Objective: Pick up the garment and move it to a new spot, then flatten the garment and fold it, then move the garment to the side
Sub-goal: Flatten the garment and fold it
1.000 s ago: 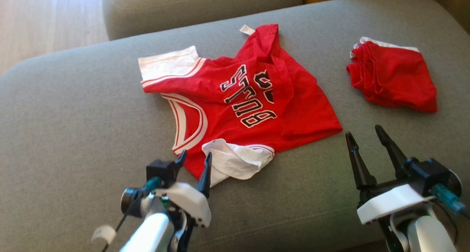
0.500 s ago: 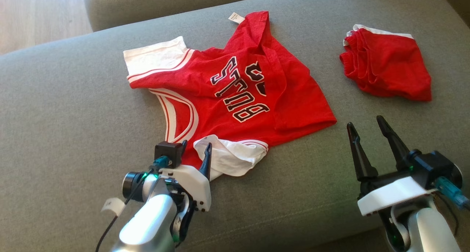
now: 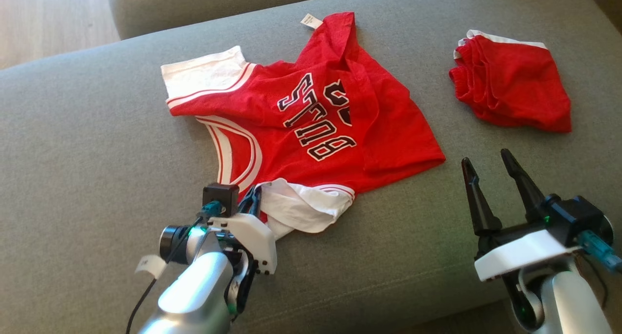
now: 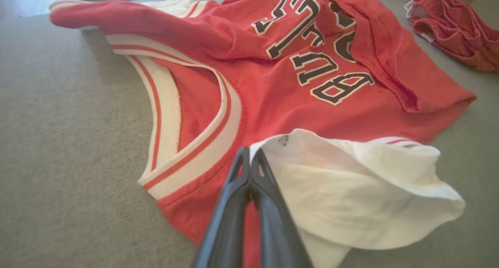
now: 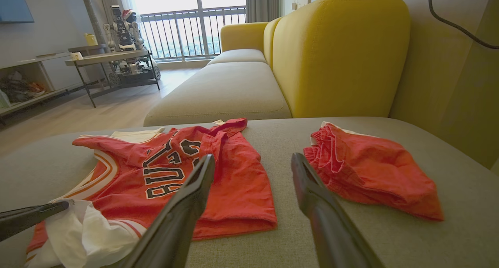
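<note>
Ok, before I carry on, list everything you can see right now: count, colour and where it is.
red basketball jersey with white trim and black lettering: one, red and white, crumpled mid-cushion, a white sleeve nearest the robot.
red shorts with white edging: one, red, bunched to the jersey's right, apart from it.
grey fabric sofa cushion: one, grey, under both garments.
yellow sofa backrest: one, yellow, behind the cushion.
metal-legged side table: one, grey top, far across the wooden floor.
left gripper: one, dark fingers, shut on the jersey's near edge.
right gripper: one, dark fingers, open, over bare cushion right of the jersey.
</note>
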Tool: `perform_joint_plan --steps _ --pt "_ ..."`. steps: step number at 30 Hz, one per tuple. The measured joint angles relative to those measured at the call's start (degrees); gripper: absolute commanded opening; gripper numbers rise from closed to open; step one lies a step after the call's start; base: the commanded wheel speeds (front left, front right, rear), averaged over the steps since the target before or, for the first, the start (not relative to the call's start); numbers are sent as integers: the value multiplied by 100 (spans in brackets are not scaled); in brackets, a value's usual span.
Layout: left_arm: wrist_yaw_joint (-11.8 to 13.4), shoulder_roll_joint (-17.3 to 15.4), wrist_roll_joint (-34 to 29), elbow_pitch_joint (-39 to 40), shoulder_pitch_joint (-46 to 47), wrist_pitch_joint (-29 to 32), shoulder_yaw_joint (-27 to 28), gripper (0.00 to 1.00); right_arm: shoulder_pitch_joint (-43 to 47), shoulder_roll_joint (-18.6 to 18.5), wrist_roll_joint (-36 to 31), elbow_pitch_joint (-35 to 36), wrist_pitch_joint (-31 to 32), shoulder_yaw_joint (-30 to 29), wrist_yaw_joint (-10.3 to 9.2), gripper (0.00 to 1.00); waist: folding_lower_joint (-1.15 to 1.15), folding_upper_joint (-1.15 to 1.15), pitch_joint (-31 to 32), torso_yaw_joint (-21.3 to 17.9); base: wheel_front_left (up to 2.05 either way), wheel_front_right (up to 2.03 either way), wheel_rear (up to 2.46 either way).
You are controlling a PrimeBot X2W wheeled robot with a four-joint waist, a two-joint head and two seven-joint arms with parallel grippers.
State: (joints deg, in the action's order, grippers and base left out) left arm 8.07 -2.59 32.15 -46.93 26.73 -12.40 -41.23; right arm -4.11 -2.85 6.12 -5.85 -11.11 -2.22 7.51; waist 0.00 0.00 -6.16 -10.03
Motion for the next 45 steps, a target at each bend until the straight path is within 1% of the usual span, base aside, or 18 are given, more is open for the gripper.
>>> perform_joint_plan --steps 4,8,13,19,22,27,32,38,45 --pt "2 11 77 21 53 -83 -85 0 5 -1 -1 -46 1 -92 0 100 0 0 39 96 0 0 0" --pt "59 15 77 155 49 -137 -135 0 13 -1 -4 -142 3 -131 0 100 0 0 116 276 0 0 0" --pt "161 -25 -3 630 -18 -189 -73 0 12 0 -44 -318 105 -101 0 100 -1 0 264 581 0 0 0" --pt "334 -231 -215 1541 -593 -190 -59 0 -26 3 -300 -950 461 -93 0 100 -1 0 455 1061 0 0 0" --pt "356 -363 -312 1926 -988 -190 -140 0 -138 4 -335 -1356 567 -167 0 100 -1 0 533 1329 0 0 0" --pt "397 -468 -399 2473 -1422 -179 -422 0 -463 5 -420 -1914 557 -309 0 100 -1 0 632 1776 0 0 0" --pt "403 -465 -426 2718 -1604 -62 -624 0 -666 5 -469 -2405 489 -296 0 100 -1 0 664 2109 0 0 0" --pt "410 -443 -426 2813 -1618 -29 -723 0 -936 7 -580 -2967 371 -102 0 100 -1 0 598 2275 0 0 0" --pt "410 -414 -426 2814 -1618 -22 -801 0 -1269 5 -853 -3559 244 -146 0 100 -1 0 491 2342 0 0 0"
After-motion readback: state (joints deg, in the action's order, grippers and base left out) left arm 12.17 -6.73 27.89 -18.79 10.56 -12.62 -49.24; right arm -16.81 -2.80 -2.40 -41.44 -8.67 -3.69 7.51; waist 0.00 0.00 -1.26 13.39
